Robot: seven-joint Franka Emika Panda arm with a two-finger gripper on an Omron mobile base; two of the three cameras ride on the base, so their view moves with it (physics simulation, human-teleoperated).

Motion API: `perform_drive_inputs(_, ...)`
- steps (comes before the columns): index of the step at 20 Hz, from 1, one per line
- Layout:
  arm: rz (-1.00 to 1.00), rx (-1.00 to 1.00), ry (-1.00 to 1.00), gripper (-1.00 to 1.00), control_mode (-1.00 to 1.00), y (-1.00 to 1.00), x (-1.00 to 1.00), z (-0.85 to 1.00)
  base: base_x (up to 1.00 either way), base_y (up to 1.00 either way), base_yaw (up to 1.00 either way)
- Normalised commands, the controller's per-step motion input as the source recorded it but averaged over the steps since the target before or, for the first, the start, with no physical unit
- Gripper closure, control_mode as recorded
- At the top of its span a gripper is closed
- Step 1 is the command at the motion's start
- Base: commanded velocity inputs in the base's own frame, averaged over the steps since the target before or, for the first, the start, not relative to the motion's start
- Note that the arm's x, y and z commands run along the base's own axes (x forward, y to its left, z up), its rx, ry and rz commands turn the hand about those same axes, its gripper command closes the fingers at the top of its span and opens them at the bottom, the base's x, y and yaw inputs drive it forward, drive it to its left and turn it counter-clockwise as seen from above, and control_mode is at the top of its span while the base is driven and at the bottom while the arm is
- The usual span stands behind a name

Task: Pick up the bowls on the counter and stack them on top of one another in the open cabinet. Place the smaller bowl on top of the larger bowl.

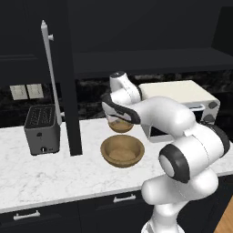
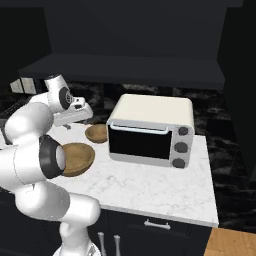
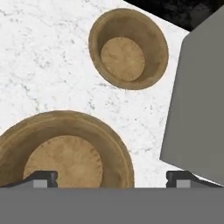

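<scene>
Two wooden bowls sat apart on the counter [image 1: 54, 173], white marble with faint grey veins, against a black backsplash. I saw the larger bowl [image 1: 122, 150] nearer the front edge and the smaller bowl [image 3: 128, 49] behind it, just beside a cream toaster oven [image 2: 150, 130]. My gripper [image 3: 112, 177] hung over them, fingers spread wide and holding nothing. A steel toaster [image 1: 42, 129] stood left of the open cabinet's door [image 1: 70, 91].

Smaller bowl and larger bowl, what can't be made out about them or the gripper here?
- smaller bowl: left base view, arm covers its back.
- larger bowl: right base view, arm hides its left part.
- gripper: hand view, bottom edge cuts the fingers; nothing held between them.
</scene>
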Motion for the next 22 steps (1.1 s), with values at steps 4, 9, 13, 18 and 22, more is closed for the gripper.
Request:
perform_drive_inputs(4, 0.0, -0.12, 0.0, -1.0, -1.0, 0.16, 0.89, -0.61, 0.0, 0.0, 0.0)
perform_drive_inputs(9, 0.0, -0.06, 0.03, -1.0, -1.0, 0.11, 0.73, -0.73, 0.0, 0.0, 0.0)
perform_drive_inputs(13, 0.0, -0.02, 0.06, -1.0, -1.0, 0.32, 0.58, -0.64, 0.0, 0.0, 0.0)
perform_drive_inputs(18, 0.0, 0.0, 0.01, -1.0, -1.0, 0.04, 0.69, -0.35, 0.0, 0.0, 0.0)
perform_drive_inputs(22, 0.0, 0.0, 0.02, -1.0, -1.0, 0.0, 0.58, -0.28, 0.0, 0.0, 0.0)
